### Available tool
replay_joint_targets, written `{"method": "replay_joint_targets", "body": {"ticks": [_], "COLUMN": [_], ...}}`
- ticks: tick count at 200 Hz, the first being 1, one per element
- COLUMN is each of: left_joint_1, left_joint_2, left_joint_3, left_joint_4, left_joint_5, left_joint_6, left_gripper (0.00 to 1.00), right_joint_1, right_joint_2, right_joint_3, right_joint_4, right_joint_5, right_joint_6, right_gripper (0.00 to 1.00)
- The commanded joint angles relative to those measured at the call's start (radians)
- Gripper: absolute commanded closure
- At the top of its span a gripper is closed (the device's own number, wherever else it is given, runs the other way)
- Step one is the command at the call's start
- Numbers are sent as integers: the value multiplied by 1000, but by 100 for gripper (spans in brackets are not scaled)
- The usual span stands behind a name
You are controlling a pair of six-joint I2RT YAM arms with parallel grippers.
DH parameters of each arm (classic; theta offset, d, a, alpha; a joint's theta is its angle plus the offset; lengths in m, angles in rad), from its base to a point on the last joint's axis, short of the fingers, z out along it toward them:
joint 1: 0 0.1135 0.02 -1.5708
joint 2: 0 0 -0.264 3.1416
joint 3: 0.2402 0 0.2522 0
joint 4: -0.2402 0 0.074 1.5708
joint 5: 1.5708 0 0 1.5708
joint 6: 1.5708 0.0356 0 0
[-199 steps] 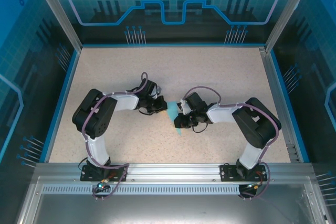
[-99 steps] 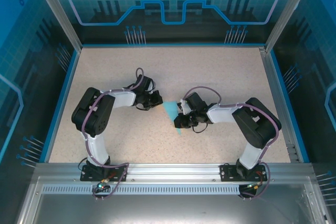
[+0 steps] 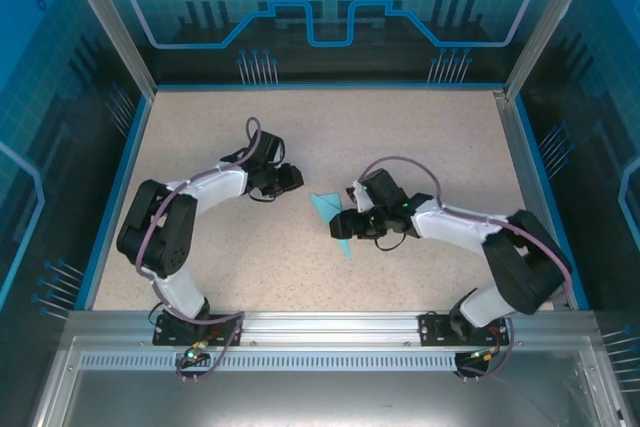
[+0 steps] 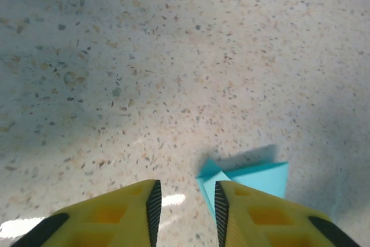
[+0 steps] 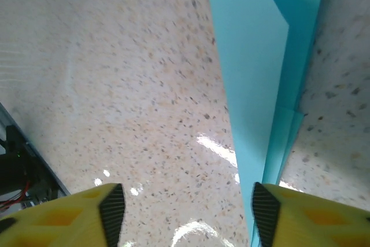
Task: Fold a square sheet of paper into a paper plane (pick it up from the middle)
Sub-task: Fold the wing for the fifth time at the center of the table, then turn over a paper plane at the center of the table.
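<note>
Overhead, your left arm [image 3: 165,232] bends up from the near-left base. The left gripper [image 3: 288,179] sits low over the speckled table [image 3: 420,137], left of centre and pointing right. On its wrist cam the left gripper [image 4: 186,211] has jaws parted by a narrow gap. There's nothing btwn the yellow fingers [image 4: 110,221], just bare tabletop, so it's released and not grasping anything.

The blue paper [image 3: 328,209] lies flat about mid-table, btwn the two grippers and closer to the right one. It's folded to a slim pointed shape, w/ one tip aimed far-left and the other near-right. On the left wrist cam the blue paper [image 4: 254,176] shows just beyond the right-hand finger. A small folded corner sticks out toward the gap, and you can't tell if it touches the pad.

The right gripper [image 3: 338,227] is at the paper's right edge, pointing left, w/ its arm reaching in from the near-right base. On the right wrist cam the right gripper [image 5: 184,215] has jaws spread wide, its fingers [image 5: 87,215] far apart. The blue paper [image 5: 248,73] runs as a long strip on the table, layered edges visible, ending just beside the right-hand pad. It's not pinched, so the grip is let go.
</note>
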Motion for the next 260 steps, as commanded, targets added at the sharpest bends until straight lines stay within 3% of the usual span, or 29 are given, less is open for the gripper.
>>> {"method": "replay_joint_targets", "body": {"ticks": [1,48,96,135,200,260], "left_joint_1": [-25,-154,-318,-423,-454,-457], "left_joint_2": [-42,-26,67,217,327,332], "left_joint_3": [37,114,236,402,512,514], "left_joint_4": [-144,-291,-427,-579,-646,-625], "left_joint_5": [-46,-133,-245,-360,-418,-361], "left_joint_6": [2,-60,-126,-135,-133,-105], "left_gripper": [59,44,35,33,40,29], "right_joint_1": [-46,-207,-335,-359,-367,-369], "right_joint_2": [-94,-236,-282,-307,-345,-357], "right_joint_3": [11,-104,-179,-209,-210,-211], "right_joint_4": [-110,-129,-118,-125,-157,-166], "right_joint_5": [109,284,293,284,295,308], "right_joint_6": [-23,-20,-10,9,10,7], "right_gripper": [30,11,3,1,1,1]}}
